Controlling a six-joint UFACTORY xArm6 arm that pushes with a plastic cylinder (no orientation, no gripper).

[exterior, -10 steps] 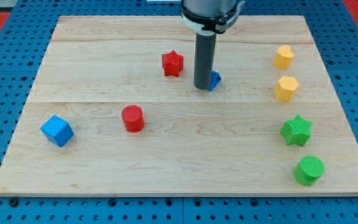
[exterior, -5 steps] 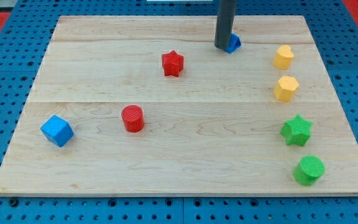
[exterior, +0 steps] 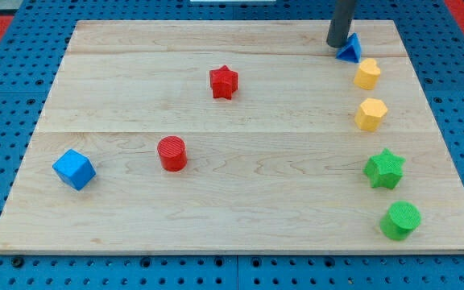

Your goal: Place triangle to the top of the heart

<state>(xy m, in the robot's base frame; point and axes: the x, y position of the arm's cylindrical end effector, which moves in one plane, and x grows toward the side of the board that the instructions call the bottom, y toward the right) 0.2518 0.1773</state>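
Observation:
The blue triangle [exterior: 350,49] lies near the board's top right, just above and slightly left of the yellow heart [exterior: 367,73]. The two look close, almost touching. My tip [exterior: 337,44] stands right against the triangle's left side. The rod rises out of the view's top.
A yellow hexagon [exterior: 370,113] sits below the heart, then a green star [exterior: 384,169] and a green cylinder [exterior: 399,219] down the right side. A red star [exterior: 224,81], a red cylinder [exterior: 171,153] and a blue cube [exterior: 74,168] lie to the left.
My tip has pushed the blue triangle from the board's middle up and to the right, to just above the yellow heart. The other blocks have not moved.

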